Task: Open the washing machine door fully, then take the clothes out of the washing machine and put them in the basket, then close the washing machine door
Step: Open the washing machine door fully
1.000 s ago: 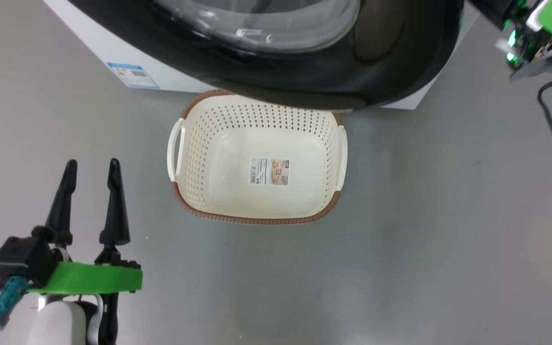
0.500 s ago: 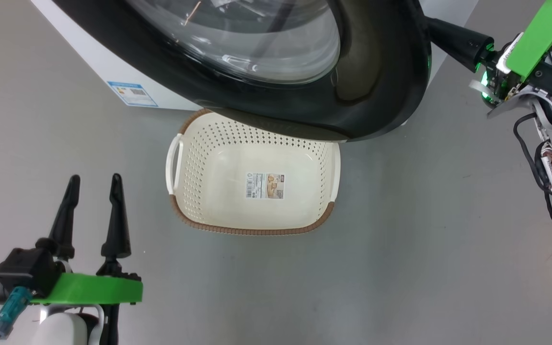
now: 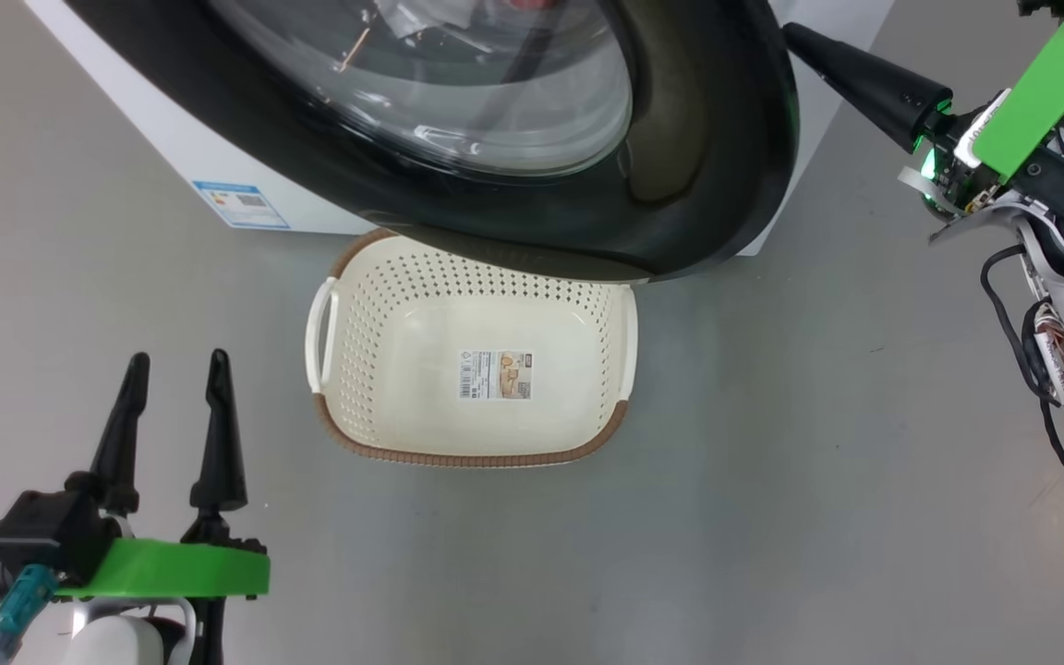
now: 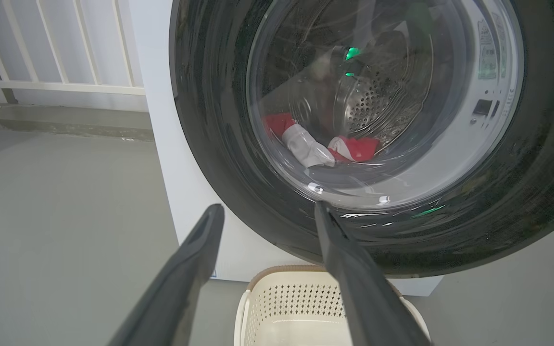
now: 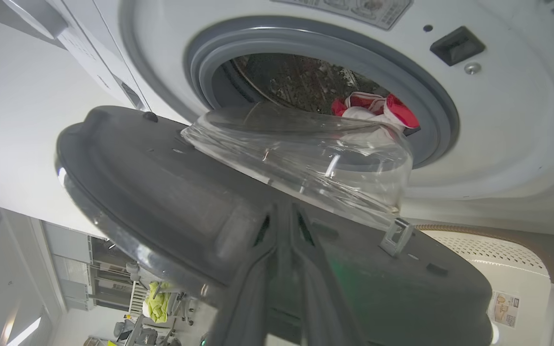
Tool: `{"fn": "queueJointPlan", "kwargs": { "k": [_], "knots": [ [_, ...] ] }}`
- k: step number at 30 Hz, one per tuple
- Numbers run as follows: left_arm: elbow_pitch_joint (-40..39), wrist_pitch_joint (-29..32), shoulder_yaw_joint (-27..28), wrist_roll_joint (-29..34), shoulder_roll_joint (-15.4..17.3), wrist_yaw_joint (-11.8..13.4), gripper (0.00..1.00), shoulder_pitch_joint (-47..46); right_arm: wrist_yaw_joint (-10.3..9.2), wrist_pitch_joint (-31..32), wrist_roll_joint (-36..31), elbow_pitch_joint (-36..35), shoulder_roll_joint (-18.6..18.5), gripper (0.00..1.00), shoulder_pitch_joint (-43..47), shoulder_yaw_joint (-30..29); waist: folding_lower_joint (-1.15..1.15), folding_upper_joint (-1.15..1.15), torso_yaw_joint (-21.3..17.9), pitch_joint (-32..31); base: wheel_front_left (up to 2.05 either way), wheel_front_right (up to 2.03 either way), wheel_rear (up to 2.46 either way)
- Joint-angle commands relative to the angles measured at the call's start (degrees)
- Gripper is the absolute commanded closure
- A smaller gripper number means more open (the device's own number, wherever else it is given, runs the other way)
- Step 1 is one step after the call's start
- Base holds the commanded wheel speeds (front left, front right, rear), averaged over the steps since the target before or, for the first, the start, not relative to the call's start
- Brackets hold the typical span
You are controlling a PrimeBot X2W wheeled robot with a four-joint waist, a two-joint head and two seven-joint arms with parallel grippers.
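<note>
Farthest left, the left gripper (image 3: 177, 356) hangs spread wide and empty, with the basket (image 3: 458, 457) off to its right, tucked beneath the washing machine door (image 3: 707, 139) so garments can drop straight in. The right gripper (image 5: 284, 211), drawn narrow, sets its tips against the door's grey inner side, seemingly to swing it wider; the clothes (image 5: 395, 110) lie beyond its tips inside the washing machine (image 3: 181, 129). Smooth grey floor (image 3: 772, 508) lies all round, a white railing (image 4: 65, 48) past the left gripper.
</note>
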Motion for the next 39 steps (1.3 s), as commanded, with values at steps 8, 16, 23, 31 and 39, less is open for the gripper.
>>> {"fn": "queueJointPlan", "kwargs": {
  "k": [8,16,23,31,39],
  "knots": [
    [-1.46,-0.7,2.42,0.42,1.83,-0.17,0.0,0.91,0.1,-3.05,-1.99,-8.52,-0.96,0.0,4.76,-1.68,0.0,0.0,-1.38,-0.7,0.0,0.0,0.0],
    [-1.56,-0.7,2.61,0.5,1.95,-0.17,0.0,1.28,0.1,-6.71,-4.71,-18.09,-2.55,0.0,10.51,-2.03,0.0,0.0,-2.57,-1.14,0.0,0.0,0.0],
    [-1.57,-0.7,2.75,0.48,2.01,-0.17,0.0,1.55,0.1,-11.96,-8.55,-26.54,-4.38,0.0,16.64,-1.5,0.0,0.0,-3.3,-1.5,0.0,0.0,0.0],
    [-1.64,-0.7,3.12,0.51,2.05,-0.17,0.0,2.0,0.1,-20.06,-14.15,-33.26,-6.97,0.0,23.04,0.22,0.0,0.0,-4.0,-2.15,0.0,0.0,0.0],
    [-1.95,-0.7,3.48,0.64,2.1,-0.17,0.0,2.47,0.1,-33.13,-23.71,-37.19,-10.98,0.0,29.11,3.63,0.0,0.0,-4.58,-2.82,0.0,0.0,0.0]
  ]
}}
